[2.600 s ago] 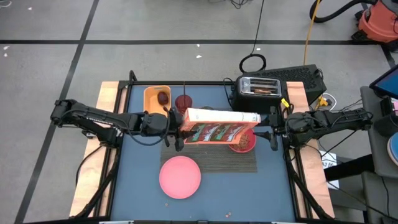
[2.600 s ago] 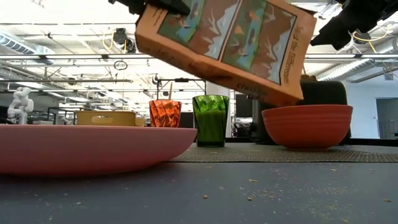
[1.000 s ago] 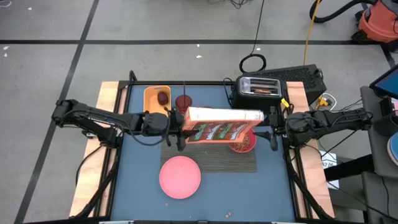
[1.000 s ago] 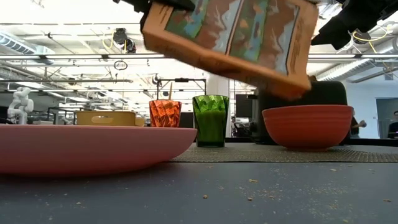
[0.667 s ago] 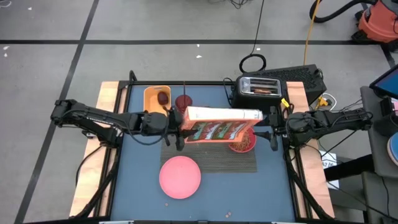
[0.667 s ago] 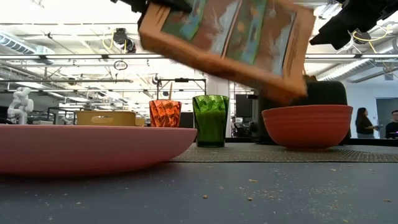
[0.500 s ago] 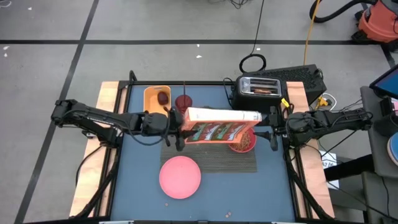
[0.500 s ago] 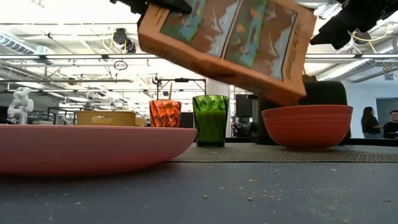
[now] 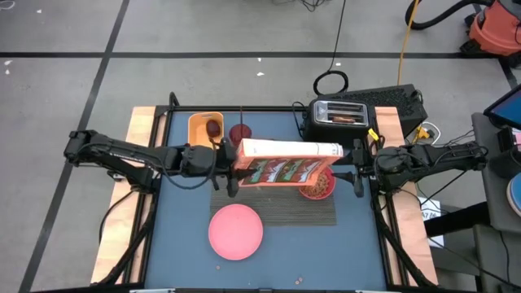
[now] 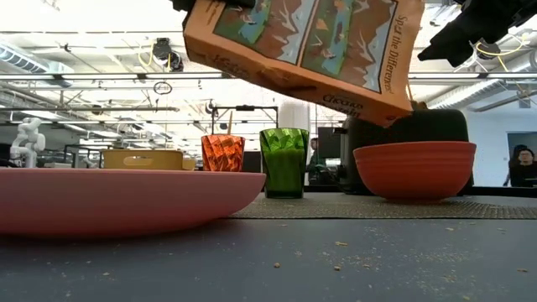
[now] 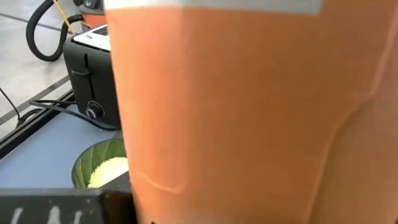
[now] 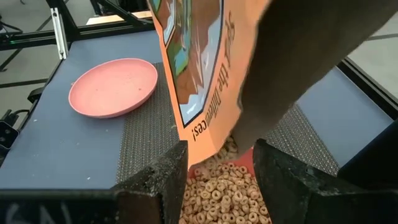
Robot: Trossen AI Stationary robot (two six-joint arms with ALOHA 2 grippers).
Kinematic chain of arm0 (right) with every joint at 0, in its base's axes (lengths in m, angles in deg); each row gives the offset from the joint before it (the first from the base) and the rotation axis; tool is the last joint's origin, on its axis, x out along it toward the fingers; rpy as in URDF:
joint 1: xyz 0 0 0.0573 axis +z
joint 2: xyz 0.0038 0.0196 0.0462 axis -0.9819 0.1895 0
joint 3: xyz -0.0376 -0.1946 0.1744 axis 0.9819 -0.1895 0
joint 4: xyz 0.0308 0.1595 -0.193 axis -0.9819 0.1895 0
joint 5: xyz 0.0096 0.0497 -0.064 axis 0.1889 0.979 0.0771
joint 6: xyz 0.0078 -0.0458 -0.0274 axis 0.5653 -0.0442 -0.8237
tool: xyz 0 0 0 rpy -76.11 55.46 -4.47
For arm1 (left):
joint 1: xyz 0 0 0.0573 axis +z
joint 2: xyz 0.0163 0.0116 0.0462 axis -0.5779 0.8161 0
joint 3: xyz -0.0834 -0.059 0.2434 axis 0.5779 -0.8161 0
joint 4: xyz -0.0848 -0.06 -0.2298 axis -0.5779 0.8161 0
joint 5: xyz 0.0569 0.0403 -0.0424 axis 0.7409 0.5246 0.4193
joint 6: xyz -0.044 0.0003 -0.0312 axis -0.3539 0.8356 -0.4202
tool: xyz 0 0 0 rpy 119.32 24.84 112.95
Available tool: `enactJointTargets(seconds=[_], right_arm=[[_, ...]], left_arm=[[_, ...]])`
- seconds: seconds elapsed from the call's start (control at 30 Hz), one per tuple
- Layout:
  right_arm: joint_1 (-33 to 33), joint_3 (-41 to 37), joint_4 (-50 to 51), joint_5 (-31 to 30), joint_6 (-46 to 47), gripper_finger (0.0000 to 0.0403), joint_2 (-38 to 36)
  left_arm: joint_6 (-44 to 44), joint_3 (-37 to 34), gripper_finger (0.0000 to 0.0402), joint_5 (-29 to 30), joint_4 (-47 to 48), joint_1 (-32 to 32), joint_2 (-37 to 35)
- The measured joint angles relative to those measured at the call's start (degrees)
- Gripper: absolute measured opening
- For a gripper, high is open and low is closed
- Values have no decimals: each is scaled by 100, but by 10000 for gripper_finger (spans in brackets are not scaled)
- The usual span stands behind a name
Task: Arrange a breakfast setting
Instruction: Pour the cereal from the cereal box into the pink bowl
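An orange cereal box [image 9: 285,163] hangs tilted over the pink-red bowl [image 9: 319,187], its low corner [image 10: 394,117] just above the rim. My left gripper [image 9: 230,169] is shut on the box's other end. Cereal rings [image 12: 217,193] fill the bowl, which stands on the dark woven placemat [image 9: 277,210]. My right gripper [image 9: 356,171] stays open beside the bowl, touching nothing. The pink plate [image 9: 236,231] lies near the front. A red tumbler [image 9: 241,134] and a green cup [image 10: 285,162] stand behind the box. The dark-red fruit [image 9: 213,128] lies in a yellow tray. My left gripper pinches the cereal box between its two fingers at the end farthest from the bowl [image 9: 242,167]. It comes in about level from the table's left. The box is lifted clear and slants down toward the bowl. In the left wrist view the box hides the fingers' pads.
A black toaster [image 9: 346,118] with toast in its slots stands at the back right, its cable running off the table. The yellow tray [image 9: 203,129] sits at the back left. Bare blue tabletop [image 9: 342,252] lies near the front right.
The cereal box has rocked over the bowl, blurred in the earlier low views. It now sits a little higher and slightly farther toward the table's left, carried by my left gripper. Its low corner stays above the bowl's rim.
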Motion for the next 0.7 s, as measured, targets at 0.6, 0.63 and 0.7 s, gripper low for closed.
enactJointTargets(seconds=[0.6,0.63,0.7], right_arm=[[-1,0,-24,9,0,171,0],[-1,0,-24,9,0,171,-2],[-1,0,-23,9,0,171,0]], left_arm=[[250,0,195,2,171,-100,-418],[251,0,195,2,178,-103,-418],[252,0,195,-1,184,-103,-418]])
